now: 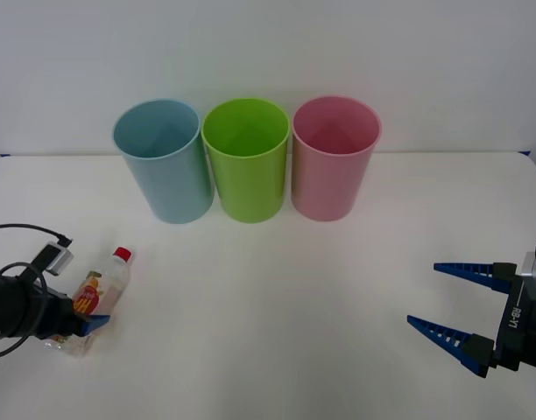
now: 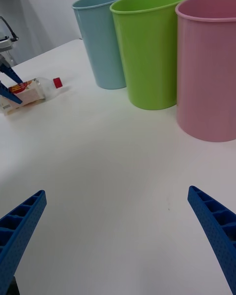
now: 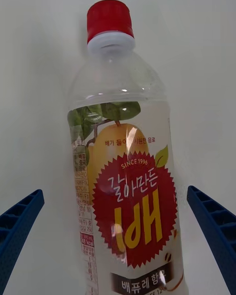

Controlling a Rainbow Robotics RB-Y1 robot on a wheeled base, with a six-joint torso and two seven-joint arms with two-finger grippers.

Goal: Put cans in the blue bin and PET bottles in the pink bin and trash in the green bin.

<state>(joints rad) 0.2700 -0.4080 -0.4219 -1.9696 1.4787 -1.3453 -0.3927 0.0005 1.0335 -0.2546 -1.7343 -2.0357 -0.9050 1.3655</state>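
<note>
The right gripper [image 1: 443,297] hovers wide over the desk [image 1: 277,306]; the left gripper [image 1: 80,328] (fingers spread) straddles the lying PET bottle [image 1: 102,293], front-left of the blue bin [image 1: 163,162].

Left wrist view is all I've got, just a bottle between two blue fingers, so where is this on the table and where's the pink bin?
Observer: The PET bottle lies on its side near the table's left edge, with the left gripper open around its label.
Operator: And the pink bin?
Observer: The pink bin stands at the right end of the back row, beside the green bin and then the blue bin.
Operator: What's the right arm doing?
Observer: The right gripper hovers open near the table's right edge, holding nothing.
</note>
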